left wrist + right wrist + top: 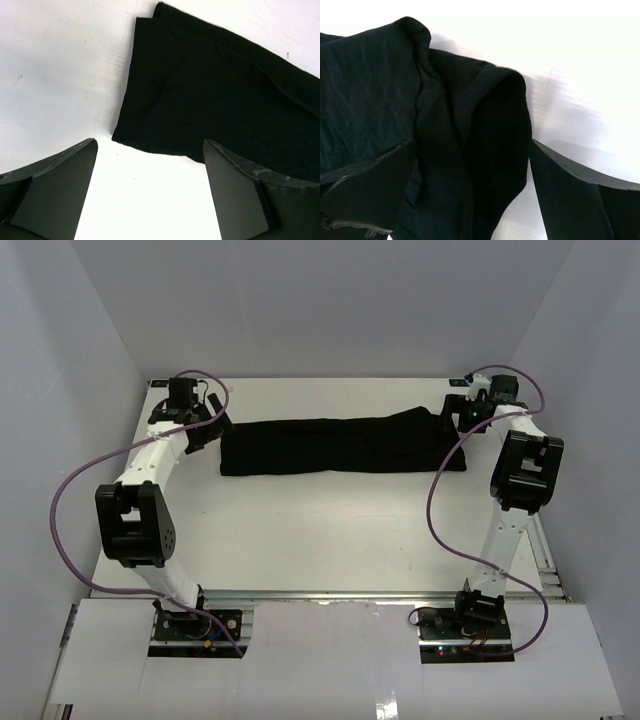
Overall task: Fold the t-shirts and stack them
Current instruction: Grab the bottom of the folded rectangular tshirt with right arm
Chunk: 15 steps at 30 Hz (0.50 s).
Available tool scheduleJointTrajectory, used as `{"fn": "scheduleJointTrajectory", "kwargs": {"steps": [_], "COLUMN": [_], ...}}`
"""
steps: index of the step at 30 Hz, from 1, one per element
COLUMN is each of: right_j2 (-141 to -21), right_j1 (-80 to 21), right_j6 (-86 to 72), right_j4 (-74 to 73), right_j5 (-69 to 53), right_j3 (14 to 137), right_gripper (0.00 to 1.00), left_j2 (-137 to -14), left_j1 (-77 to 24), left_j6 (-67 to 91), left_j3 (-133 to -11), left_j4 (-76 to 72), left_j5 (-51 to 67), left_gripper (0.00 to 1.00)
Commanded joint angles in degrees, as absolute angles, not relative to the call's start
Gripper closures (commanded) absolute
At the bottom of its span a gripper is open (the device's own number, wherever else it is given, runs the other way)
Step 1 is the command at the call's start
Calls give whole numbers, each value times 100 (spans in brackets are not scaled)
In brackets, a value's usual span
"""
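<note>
A black t-shirt lies folded into a long strip across the far part of the white table. My left gripper hangs at the strip's left end. In the left wrist view it is open, with bare table between its fingers and the shirt's corner just ahead. My right gripper is over the strip's right end. In the right wrist view it is open, its fingers set wide apart over the bunched folds of the shirt without pinching them.
Grey walls close in the table on the left, far and right sides. Purple cables loop out from both arms. The arm bases stand at the near edge behind a white strip.
</note>
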<state>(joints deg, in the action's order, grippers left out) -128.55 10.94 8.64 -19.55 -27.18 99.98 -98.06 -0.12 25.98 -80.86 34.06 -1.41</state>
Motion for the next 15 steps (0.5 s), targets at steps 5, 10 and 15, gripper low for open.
{"fn": "scheduleJointTrajectory", "kwargs": {"steps": [5,10,15], "right_j2": [-12990,-13096,-12710], "right_j1": [993,941,949], "right_j6": [1142,1204,1528], "right_j4": [-1951,-1882,-1486], "right_j5": [-2619,-2549,-2225], "right_j3": [10247,10310,9985], "right_gripper": [0,0,0], "left_j2": [-9439,-9439,-9369], "left_j1": [-9,-9,-9], "left_j6": [2672,2716,2733], "left_j3": [-7708,-7620,-7541], "left_j4": [3314,3305,3287], "left_j5": [-9,193,202], "left_gripper": [2,2,2]}}
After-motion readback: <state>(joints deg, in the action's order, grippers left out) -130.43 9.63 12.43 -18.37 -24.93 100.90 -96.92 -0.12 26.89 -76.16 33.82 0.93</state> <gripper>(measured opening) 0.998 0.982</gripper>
